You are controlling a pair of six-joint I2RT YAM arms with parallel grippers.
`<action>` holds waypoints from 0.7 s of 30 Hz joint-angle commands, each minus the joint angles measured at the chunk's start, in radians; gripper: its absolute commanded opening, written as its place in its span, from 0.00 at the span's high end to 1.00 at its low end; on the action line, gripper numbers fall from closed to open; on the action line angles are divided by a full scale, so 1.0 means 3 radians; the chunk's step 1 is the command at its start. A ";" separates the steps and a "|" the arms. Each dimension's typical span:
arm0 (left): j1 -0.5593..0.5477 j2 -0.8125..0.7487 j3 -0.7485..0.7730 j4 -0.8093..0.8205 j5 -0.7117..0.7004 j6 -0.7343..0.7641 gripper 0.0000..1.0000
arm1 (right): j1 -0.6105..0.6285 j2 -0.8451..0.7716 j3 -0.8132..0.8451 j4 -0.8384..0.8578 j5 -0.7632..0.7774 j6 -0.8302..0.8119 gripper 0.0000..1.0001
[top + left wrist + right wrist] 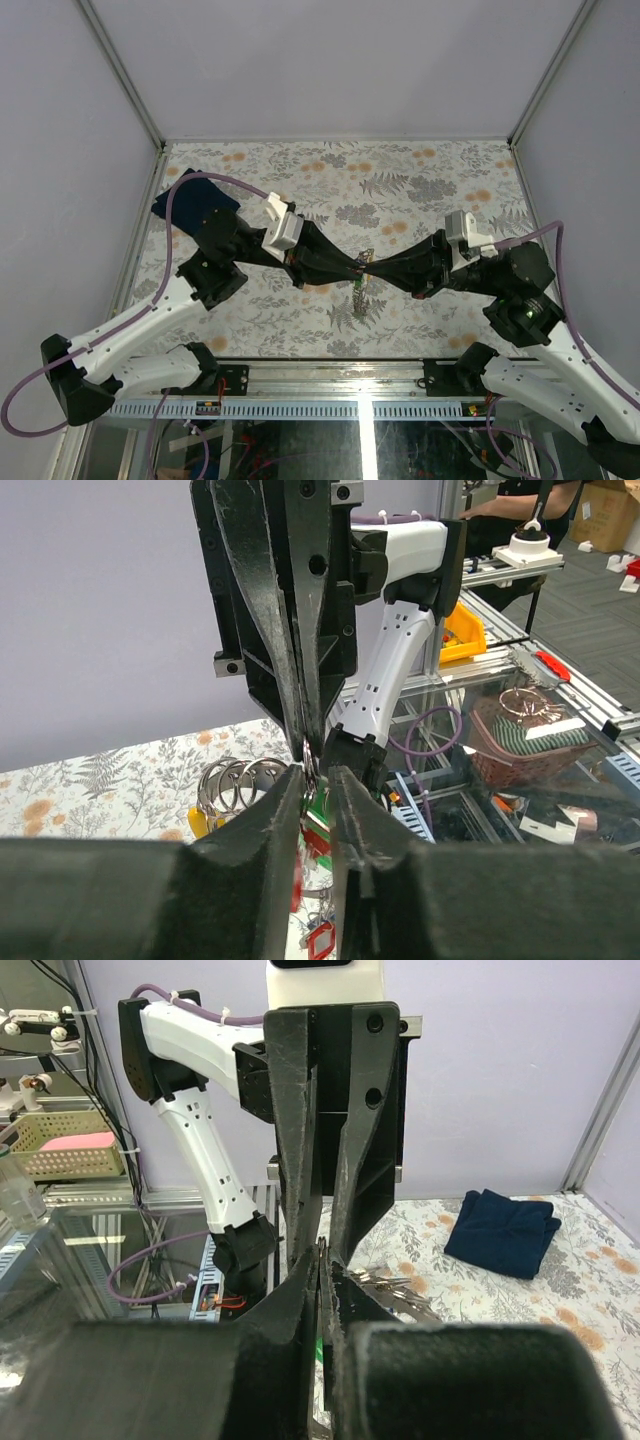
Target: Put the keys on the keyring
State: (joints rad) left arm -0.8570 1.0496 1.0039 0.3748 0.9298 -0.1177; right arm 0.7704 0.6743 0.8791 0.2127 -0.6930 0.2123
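Centrally, left gripper (352, 264) and right gripper (374, 268) both clamp the keyring (310, 768), keys (360, 297) dangling, table (420, 170) edges distant.

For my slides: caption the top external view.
Left end effector and right end effector meet tip to tip, clamping keyring and keys.

Floral-print desk (420, 170) under me. Pale lilac walls (340, 60) along my far, left and right edges, aluminium posts (120, 70) at the far corners. Past the near edge: yellow bin (462, 630), grey floor (590, 600).
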 commanded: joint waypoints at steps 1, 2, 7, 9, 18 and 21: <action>-0.0025 0.0011 0.0131 0.0150 -0.0069 0.0029 0.86 | 0.0006 0.0018 0.0082 0.0191 0.0040 -0.0053 1.00; -0.0030 0.0012 0.0135 0.0132 -0.0082 0.0033 0.91 | 0.0007 0.0014 0.0074 0.0192 0.0045 -0.0056 1.00; -0.0027 0.0015 0.0254 -0.0231 -0.0128 0.0249 1.00 | 0.0009 -0.0019 0.0078 0.0146 0.0085 -0.0090 1.00; -0.0027 0.0018 0.0379 -0.0605 -0.0143 0.0470 1.00 | 0.0008 -0.0052 0.0104 0.0044 0.0141 -0.0140 0.97; -0.0034 0.0291 0.1324 -0.2804 -0.0382 0.1699 1.00 | 0.0007 0.0028 0.0496 -0.0932 0.0153 -0.0635 0.74; -0.0049 0.0462 0.1674 -0.3409 -0.0543 0.1991 1.00 | 0.0005 0.0101 0.0564 -0.1103 0.0147 -0.0703 0.72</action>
State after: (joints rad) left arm -0.8635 1.1419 1.3796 -0.3367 0.8452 0.2920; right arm 0.7704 0.6754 0.9874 -0.0238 -0.6552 0.0650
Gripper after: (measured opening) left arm 0.020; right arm 0.265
